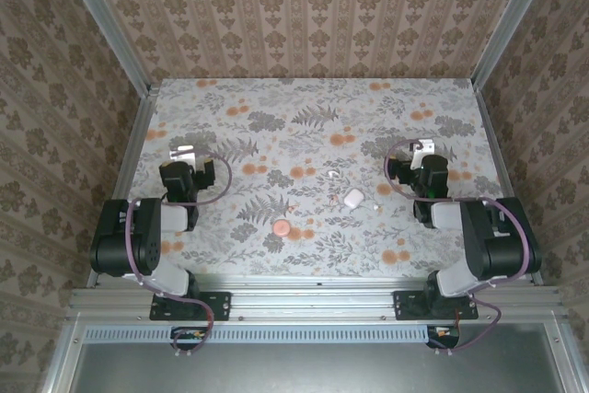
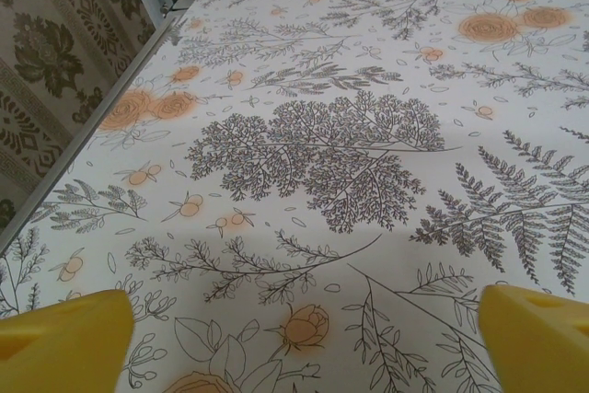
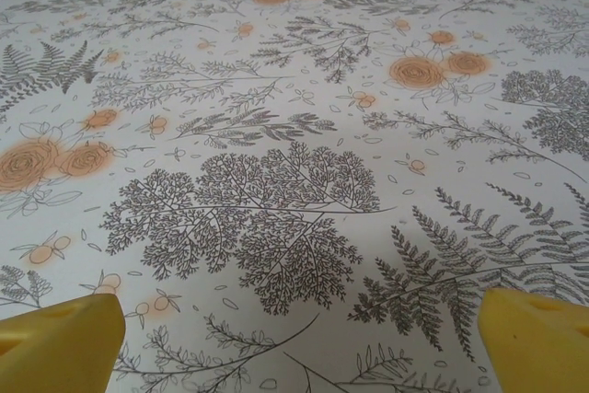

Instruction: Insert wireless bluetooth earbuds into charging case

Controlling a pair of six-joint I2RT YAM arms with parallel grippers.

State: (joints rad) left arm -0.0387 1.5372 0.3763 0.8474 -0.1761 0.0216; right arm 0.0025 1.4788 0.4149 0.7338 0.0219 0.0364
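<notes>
The charging case (image 1: 352, 197) is a small glossy white pebble lying on the floral table near the middle, in the top external view. Two tiny pale specks that may be the earbuds lie near it, one up and to the left (image 1: 333, 174) and one to the right (image 1: 383, 189); they are too small to be sure. My left gripper (image 1: 184, 156) hovers at the left, well away from the case. My right gripper (image 1: 421, 149) is at the right, a little beyond the case. Both wrist views show yellow fingertips (image 2: 64, 338) (image 3: 538, 338) spread wide over bare patterned table, with nothing between them.
A round pinkish-orange disc (image 1: 281, 226) lies near the front, left of the case. Patterned walls with aluminium posts (image 1: 106, 20) enclose the table (image 1: 304, 98) on three sides. A metal rail (image 2: 87, 135) edges the table close to my left gripper.
</notes>
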